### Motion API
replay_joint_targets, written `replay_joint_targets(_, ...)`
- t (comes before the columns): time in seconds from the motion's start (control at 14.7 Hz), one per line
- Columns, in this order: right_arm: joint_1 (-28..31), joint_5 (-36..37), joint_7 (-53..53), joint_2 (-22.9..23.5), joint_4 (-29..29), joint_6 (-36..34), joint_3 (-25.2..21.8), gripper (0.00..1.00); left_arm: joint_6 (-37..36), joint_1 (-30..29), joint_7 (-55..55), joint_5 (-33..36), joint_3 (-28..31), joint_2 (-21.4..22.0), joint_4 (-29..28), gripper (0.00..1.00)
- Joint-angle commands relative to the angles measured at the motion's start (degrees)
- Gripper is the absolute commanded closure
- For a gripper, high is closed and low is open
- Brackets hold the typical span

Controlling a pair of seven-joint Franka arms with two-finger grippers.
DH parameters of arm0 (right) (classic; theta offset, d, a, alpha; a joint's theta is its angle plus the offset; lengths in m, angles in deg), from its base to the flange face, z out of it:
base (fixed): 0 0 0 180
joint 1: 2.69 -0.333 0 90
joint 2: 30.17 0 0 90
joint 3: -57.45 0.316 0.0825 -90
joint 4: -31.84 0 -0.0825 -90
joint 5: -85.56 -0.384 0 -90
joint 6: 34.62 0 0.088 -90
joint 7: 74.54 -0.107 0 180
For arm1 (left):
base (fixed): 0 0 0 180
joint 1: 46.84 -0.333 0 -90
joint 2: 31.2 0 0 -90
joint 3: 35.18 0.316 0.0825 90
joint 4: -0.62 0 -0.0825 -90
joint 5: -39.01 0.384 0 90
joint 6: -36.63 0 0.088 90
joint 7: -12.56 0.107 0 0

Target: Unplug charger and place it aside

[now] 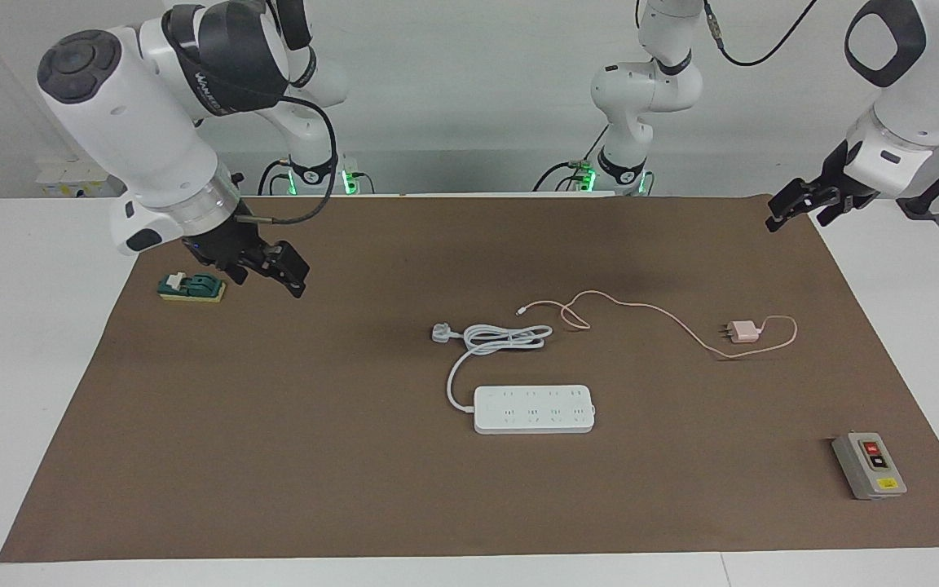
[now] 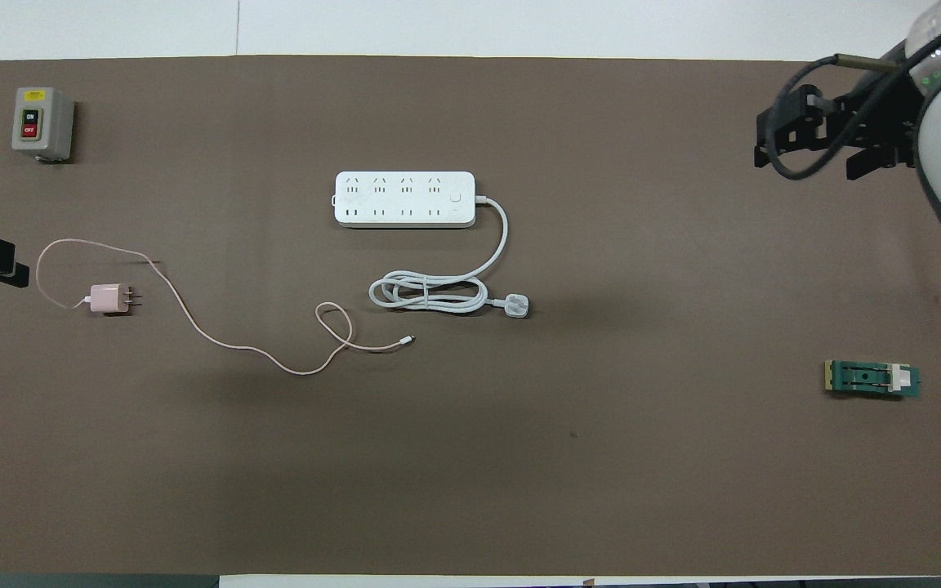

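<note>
The pale-pink charger (image 1: pixel 744 331) lies on the brown mat, plugged into nothing, nearer to the robots than the white power strip (image 1: pixel 534 408) and toward the left arm's end. Its prongs point toward the strip's end of the table. Its thin pink cable (image 1: pixel 641 308) loops across the mat. It also shows in the overhead view (image 2: pixel 109 298). My left gripper (image 1: pixel 798 218) is open and empty, raised over the mat's edge by the left arm's end. My right gripper (image 1: pixel 267 280) is open and empty, raised beside a green block (image 1: pixel 191 288).
The power strip's thick white cord and plug (image 1: pixel 442 332) lie coiled between the strip and the robots. A grey switch box (image 1: pixel 869 465) with on and off buttons sits at the mat's corner, farther from the robots than the charger.
</note>
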Motion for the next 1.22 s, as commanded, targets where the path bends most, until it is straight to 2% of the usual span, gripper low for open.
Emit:
replay_joint_targets(0.0,2.97,2.14,12.66,-9.75,11.94,1.98,0.64,0.00,-1.65,-1.23,1.18,0.49,-0.47,0.45,0.28,0.00)
replay_joint_targets(0.2,4.99,2.93,20.17,-16.96,21.26,4.36,0.82,0.00,0.02,-1.50,1.89,0.58,-0.82,0.98,-0.33,0.00)
replay_joint_targets(0.41,5.35,5.30,20.44,-23.38,29.70,4.54,1.08,0.00,-1.21,-1.24,1.89,0.93,-2.13,0.63,0.71,0.00)
replay_joint_targets(0.54,6.31,6.19,19.91,-25.42,33.06,5.85,1.61,0.00,0.36,-1.24,1.97,1.90,-3.37,0.62,0.72,0.00)
replay_joint_targets(0.82,7.64,6.28,15.10,-25.42,33.07,5.42,2.05,0.00,1.08,-0.71,2.24,1.99,-3.72,1.06,0.01,0.00)
replay_joint_targets(1.16,5.62,8.82,13.85,-25.25,31.40,5.86,2.58,0.00,1.69,-0.71,2.24,1.90,-4.95,0.98,0.10,0.00)
